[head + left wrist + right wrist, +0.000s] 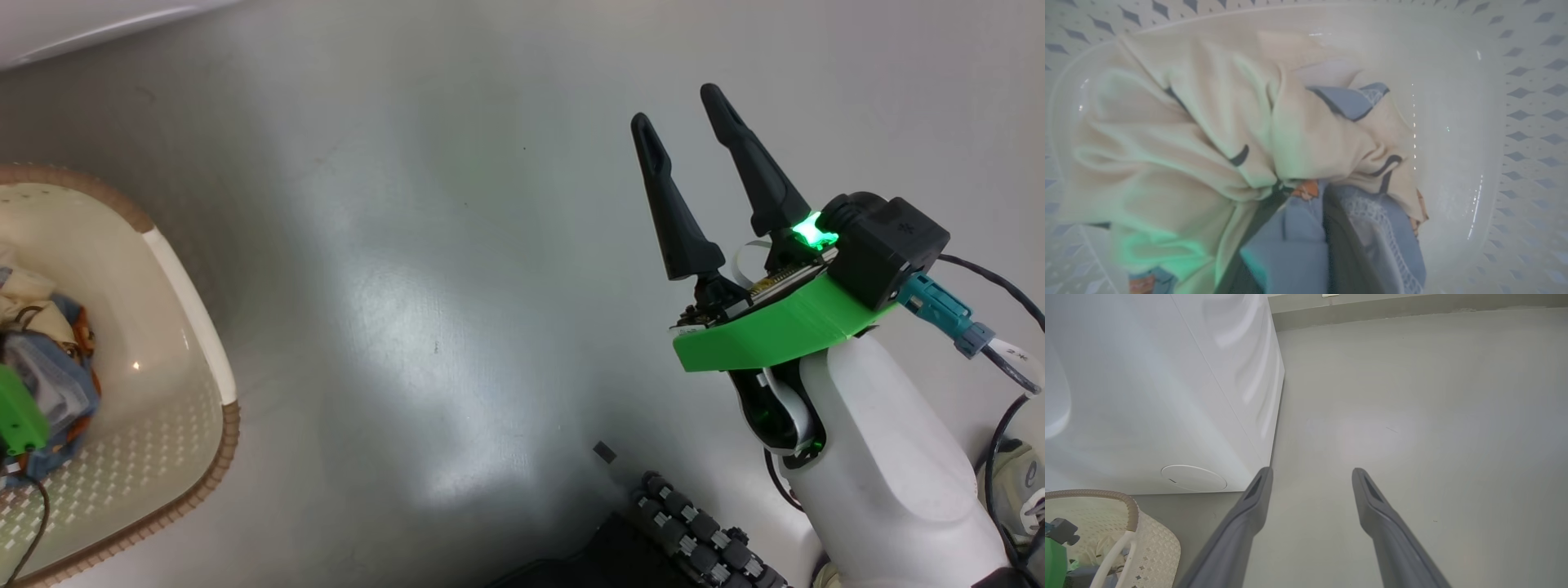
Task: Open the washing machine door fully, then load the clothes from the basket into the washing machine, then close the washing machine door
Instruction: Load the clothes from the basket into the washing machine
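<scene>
Clothes lie in the basket on the floor by the washing machine, our left jaws buried among them, perhaps pinching, we cannot tell, while our right jaws stand apart.

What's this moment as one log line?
left end effector: pinching cream-and-blue fabric clothes | where: cream perforated plastic basket | right end effector: open, over grey floor

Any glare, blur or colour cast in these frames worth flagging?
Head view: sharp, but broad white glare on the glossy grey floor and a green light flaring behind the right pincer. Left wrist view: soft, blurred, green cast over the cream-white garment with black lettering. Right wrist view: clear; faint sheen on the white boxy washing machine.
</scene>
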`<state>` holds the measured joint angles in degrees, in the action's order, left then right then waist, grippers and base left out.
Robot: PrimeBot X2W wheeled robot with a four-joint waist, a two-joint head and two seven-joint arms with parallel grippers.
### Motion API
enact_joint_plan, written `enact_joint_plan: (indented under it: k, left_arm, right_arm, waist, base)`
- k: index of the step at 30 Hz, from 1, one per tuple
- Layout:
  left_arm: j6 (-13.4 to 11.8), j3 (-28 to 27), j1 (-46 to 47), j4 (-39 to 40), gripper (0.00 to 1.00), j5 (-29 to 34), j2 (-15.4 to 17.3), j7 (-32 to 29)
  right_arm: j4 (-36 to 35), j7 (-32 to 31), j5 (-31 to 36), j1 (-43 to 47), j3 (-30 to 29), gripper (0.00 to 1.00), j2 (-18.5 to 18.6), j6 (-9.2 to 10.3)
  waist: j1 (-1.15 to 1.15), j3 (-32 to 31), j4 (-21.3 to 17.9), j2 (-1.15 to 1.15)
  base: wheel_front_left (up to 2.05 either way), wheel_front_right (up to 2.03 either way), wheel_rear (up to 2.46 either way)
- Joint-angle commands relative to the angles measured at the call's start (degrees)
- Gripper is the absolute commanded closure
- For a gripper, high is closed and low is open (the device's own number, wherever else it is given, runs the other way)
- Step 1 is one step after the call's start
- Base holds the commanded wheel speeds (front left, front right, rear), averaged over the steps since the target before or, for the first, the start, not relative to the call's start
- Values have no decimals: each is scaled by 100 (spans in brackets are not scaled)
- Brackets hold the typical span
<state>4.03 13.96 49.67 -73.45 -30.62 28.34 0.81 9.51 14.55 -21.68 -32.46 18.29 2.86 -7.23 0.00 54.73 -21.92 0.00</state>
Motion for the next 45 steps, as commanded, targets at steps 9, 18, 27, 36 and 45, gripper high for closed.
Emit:
enact_joint_plan:
  k: [9,18,27,36,45]
  left_arm:
    - [148,-125,-198,-47,100,-209,90,245]
    - [277,-285,-635,-49,100,-550,-123,474]
    - [342,-234,-1130,-6,100,-809,-462,943]
    - [345,136,-1627,594,100,-1140,-723,1242]
    - [345,520,-1966,1548,100,-1345,-838,1412]
  right_arm:
    - [-60,45,-51,113,92,0,2,-25]
    - [83,45,-123,102,146,0,2,-25]
    - [354,45,-36,330,91,0,2,-25]
    - [546,45,-100,636,42,0,170,-25]
    - [729,45,-276,1024,43,0,466,-25]
  waist:
    - [0,-320,92,0]
    - [0,-1088,187,0]
    - [0,-2039,435,0]
    - [0,-2898,741,0]
    - [0,-3701,1178,0]
  base:
    - [0,0,0]
    - [0,0,0]
    - [0,0,0]
    - [0,0,0]
    - [0,0,0]
